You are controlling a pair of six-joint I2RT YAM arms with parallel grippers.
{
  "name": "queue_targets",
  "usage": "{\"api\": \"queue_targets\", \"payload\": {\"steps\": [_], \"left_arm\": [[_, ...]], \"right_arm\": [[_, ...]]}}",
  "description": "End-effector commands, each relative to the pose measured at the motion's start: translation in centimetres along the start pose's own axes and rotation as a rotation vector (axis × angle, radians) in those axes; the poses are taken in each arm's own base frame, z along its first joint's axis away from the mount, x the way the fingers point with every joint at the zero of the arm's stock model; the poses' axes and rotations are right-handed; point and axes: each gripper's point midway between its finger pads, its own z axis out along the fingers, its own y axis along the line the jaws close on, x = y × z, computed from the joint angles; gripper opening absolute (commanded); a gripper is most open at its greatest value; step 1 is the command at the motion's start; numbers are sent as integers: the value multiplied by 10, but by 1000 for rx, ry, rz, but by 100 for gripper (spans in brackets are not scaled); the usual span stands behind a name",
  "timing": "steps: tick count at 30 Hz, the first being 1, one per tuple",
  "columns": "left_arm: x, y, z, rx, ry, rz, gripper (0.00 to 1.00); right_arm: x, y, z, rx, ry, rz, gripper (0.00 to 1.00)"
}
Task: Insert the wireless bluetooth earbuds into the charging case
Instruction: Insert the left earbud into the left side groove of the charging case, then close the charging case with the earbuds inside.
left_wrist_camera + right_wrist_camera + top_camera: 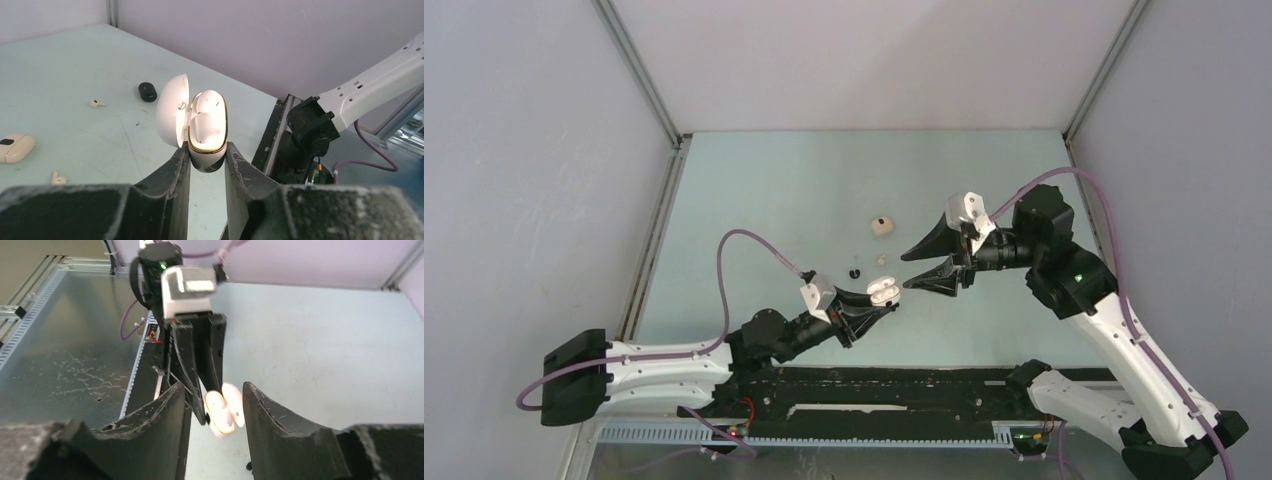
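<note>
L | my left gripper [206,150] pinches the open charging case [207,132], centre of left-wrist view; R | my right gripper [212,390] spread, empty; loose earbuds [97,104] lie left of frame; plan | keep case steady, lid clear; seat each stem-first, gently

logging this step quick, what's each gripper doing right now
Left gripper: closed on the charging case, whose lid is open.
Right gripper: open, holding nothing.

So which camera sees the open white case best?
The left wrist view: the case is close, sharp and plainly open, held in the left jaws. From the top it looks tiny; the right wrist view shows only a glowing blur.
</note>
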Motion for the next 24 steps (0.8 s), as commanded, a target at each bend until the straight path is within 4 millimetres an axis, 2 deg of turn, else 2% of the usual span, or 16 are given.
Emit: {"api": "queue_targets", "payload": {"steps": [1, 8, 12, 16, 19, 24], "left_arm": [[-10, -2, -3, 5, -8, 32, 0], [6, 5, -15, -9, 52, 69, 0], [17, 9, -19, -13, 94, 110, 0], [28, 11, -20, -1, 138, 154, 0], [35, 7, -19, 26, 179, 177, 0], [46, 0, -17, 74, 232, 190, 0]], "right_arm": [[30, -14, -9, 74, 27, 69, 51], [82, -28, -17, 157, 91, 177, 57], [106, -26, -17, 122, 133, 231, 58], [123, -22, -20, 84, 154, 199, 60], [136, -21, -19, 85, 151, 183, 68], [149, -13, -16, 26, 155, 180, 75]]}}
